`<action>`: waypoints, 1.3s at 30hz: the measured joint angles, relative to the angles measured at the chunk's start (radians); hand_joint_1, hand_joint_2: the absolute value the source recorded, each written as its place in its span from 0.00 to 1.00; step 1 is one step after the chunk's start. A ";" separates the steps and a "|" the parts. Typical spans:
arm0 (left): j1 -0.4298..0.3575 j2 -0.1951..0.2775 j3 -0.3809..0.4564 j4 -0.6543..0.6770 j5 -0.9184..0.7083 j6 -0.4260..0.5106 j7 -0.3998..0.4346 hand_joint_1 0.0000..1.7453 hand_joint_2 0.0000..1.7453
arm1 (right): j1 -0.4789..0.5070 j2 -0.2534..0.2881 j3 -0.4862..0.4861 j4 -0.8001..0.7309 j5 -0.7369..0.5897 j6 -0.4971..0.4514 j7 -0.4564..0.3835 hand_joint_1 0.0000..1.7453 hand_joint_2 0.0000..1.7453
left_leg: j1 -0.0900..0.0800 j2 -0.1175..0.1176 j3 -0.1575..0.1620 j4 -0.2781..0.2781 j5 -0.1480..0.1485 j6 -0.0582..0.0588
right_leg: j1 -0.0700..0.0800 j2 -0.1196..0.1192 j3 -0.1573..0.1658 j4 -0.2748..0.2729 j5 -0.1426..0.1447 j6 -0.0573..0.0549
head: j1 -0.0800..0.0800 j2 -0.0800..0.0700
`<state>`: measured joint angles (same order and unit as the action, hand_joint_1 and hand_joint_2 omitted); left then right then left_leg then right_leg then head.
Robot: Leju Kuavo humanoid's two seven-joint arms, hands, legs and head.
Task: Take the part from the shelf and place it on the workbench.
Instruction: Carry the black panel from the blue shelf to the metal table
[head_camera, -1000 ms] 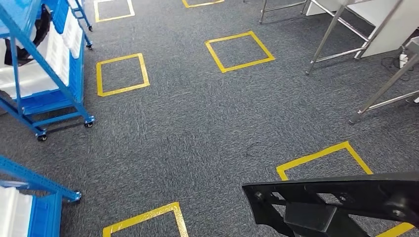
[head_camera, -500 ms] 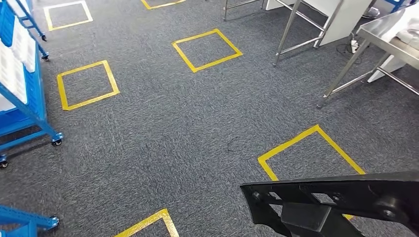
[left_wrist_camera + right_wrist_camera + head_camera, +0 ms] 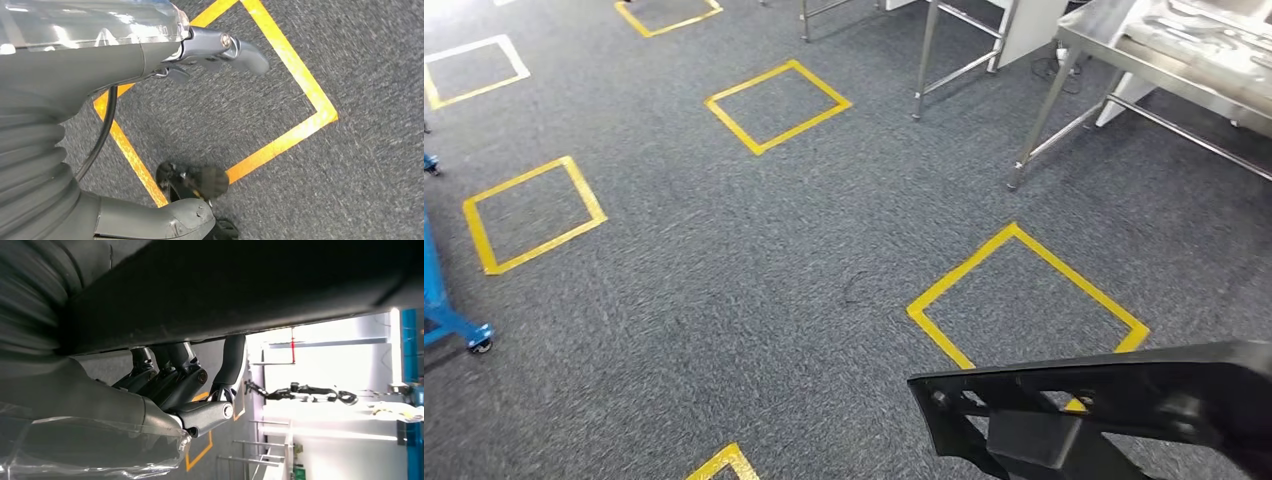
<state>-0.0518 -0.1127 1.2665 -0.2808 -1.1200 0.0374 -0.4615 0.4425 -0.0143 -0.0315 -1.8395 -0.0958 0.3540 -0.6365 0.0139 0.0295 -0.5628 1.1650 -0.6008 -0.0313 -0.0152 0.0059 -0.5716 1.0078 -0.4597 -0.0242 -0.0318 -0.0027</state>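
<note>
Left to right, taking the workbench [image 3: 1124, 45] as landmark: the blue shelf foot [image 3: 449, 325] sits far to the left of it, well apart. You see yellow tape squares [image 3: 779, 105] on the carpet [image 3: 724, 300] between the two. Your left hand [image 3: 210, 50] hangs over the carpet holding nothing; its fingers are open. The black part [image 3: 1104, 410] is off the shelf, carried low in front of you, near the workbench but not yet on it. Right hand [image 3: 185, 385] grips the part, fingers [image 3: 170, 367] curled up against its underside. Pick looks done; the approach and the placing are left.
</note>
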 joint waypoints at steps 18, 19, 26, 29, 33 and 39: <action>0.009 -0.004 0.002 0.000 0.000 -0.003 0.000 0.00 1.00 | 0.000 0.003 0.019 -0.003 0.021 -0.014 0.004 1.00 1.00 | -0.002 0.010 0.027 -0.157 0.121 0.059 | -0.006 0.000 -0.147 0.285 -0.126 0.053 | 0.000 0.000; 0.009 -0.004 0.002 0.000 0.000 -0.004 0.000 0.00 1.00 | 0.001 0.003 0.019 -0.003 0.023 -0.015 0.005 1.00 1.00 | -0.002 0.023 0.029 -0.157 0.118 0.058 | -0.007 -0.004 -0.137 0.264 -0.104 0.054 | 0.000 0.000; 0.002 -0.005 0.003 0.000 0.000 -0.016 -0.001 0.00 1.00 | 0.003 0.003 0.025 -0.008 0.032 -0.019 0.006 1.00 1.00 | -0.009 0.092 0.060 -0.159 0.096 0.024 | 0.011 -0.054 -0.007 0.013 -0.008 0.018 | 0.000 0.000; -0.003 -0.006 0.003 0.000 0.000 -0.016 -0.001 0.00 1.00 | 0.006 0.002 0.028 -0.013 0.034 -0.019 0.007 1.00 1.00 | -0.004 0.043 0.050 -0.110 0.056 0.005 | 0.002 -0.021 0.005 -0.005 0.000 0.003 | 0.000 0.000; 0.005 -0.006 0.003 0.000 0.000 -0.016 0.000 0.00 1.00 | 0.002 -0.001 0.036 -0.014 0.034 -0.020 0.012 1.00 1.00 | -0.001 -0.021 -0.066 0.118 -0.034 -0.006 | 0.001 0.027 0.006 -0.006 0.001 -0.005 | 0.000 0.000; 0.005 -0.006 0.004 0.000 0.000 -0.016 0.001 0.00 1.00 | -0.005 -0.001 0.048 -0.014 0.024 -0.021 0.026 1.00 1.00 | 0.004 -0.094 0.024 -0.130 0.110 0.008 | 0.001 0.103 -0.003 0.019 -0.009 0.015 | 0.000 0.000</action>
<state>-0.0470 -0.1186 1.2705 -0.2804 -1.1196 0.0211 -0.4602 0.4372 -0.0156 0.0167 -1.8532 -0.0717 0.3330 -0.6105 0.0181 -0.0646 -0.5387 1.0353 -0.4912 -0.0233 -0.0146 0.1091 -0.5742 1.0268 -0.4686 -0.0089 -0.0317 -0.0027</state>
